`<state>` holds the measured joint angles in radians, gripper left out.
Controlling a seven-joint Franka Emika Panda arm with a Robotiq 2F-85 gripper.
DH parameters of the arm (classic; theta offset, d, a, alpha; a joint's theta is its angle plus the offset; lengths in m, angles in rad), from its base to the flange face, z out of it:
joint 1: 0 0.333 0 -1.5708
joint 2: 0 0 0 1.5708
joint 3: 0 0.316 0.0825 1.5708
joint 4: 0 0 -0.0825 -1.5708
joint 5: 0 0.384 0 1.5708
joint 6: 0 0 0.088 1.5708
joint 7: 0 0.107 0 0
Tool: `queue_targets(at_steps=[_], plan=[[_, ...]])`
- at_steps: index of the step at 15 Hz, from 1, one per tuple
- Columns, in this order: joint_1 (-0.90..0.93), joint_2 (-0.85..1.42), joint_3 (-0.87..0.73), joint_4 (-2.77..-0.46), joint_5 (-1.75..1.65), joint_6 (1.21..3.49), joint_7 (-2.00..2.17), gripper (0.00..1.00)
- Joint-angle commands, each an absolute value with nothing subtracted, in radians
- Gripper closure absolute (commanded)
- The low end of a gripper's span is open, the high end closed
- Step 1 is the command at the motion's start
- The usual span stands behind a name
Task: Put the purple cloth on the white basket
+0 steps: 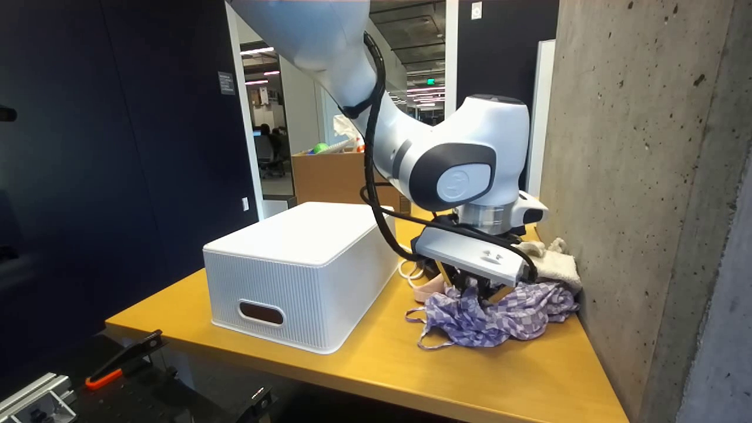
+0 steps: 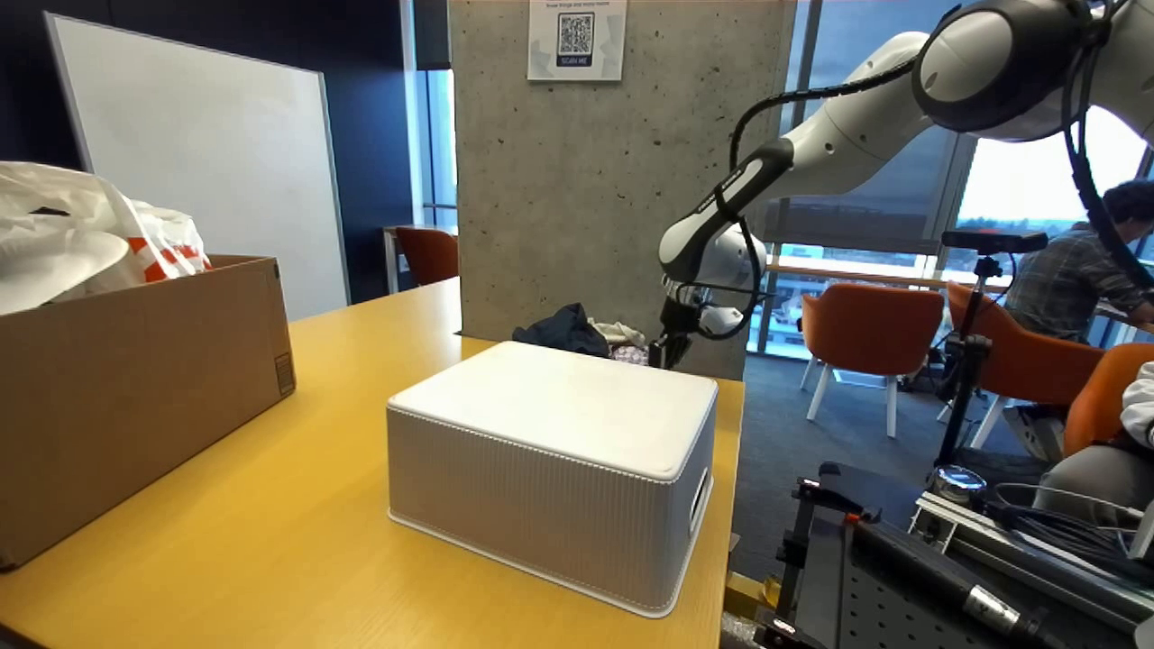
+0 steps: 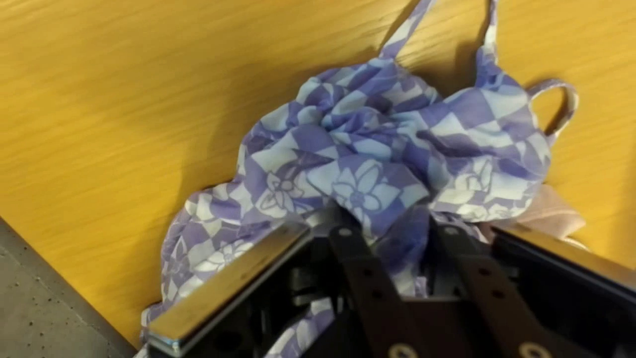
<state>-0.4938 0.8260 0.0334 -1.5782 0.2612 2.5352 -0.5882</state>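
Note:
The purple and white checked cloth with flower prints (image 1: 520,317) lies crumpled on the table beside the concrete pillar, with thin straps spread out. It fills much of the wrist view (image 3: 357,189) and shows only slightly in an exterior view (image 2: 631,354). The white basket (image 1: 299,232) is a ribbed box with a flat closed top and a side handle hole; it also shows here (image 2: 550,406). My gripper (image 1: 473,294) points down into the cloth, apart from the basket. In the wrist view its fingers (image 3: 392,226) converge with bunched cloth between them; the fingertips are partly hidden by cloth.
A pink item (image 1: 432,288) and a white cord lie between basket and cloth. A cream cloth (image 1: 555,267) and dark cloth (image 2: 563,332) lie behind, against the concrete pillar (image 1: 640,176). A filled cardboard box (image 2: 153,388) stands on the table. The table edge (image 1: 470,405) is near the cloth.

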Motion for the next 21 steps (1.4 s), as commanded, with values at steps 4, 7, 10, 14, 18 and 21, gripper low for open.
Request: queue_targets(at_steps=[4, 7, 10, 14, 18, 21], plan=[[-0.425, 0.79, 0.021, -1.572, 0.218, 2.572, -0.459, 0.99], [-0.364, 0.718, 0.036, -1.617, 0.201, 2.608, -0.403, 0.98], [-0.304, 0.606, 0.055, -1.686, 0.197, 2.656, -0.379, 0.98], [-0.251, 0.419, 0.041, -1.785, 0.194, 2.682, -0.334, 0.98], [-0.21, 0.21, 0.005, -1.913, 0.163, 2.674, -0.284, 0.98], [-0.187, 0.082, -0.028, -1.969, 0.119, 2.647, -0.237, 0.98]])
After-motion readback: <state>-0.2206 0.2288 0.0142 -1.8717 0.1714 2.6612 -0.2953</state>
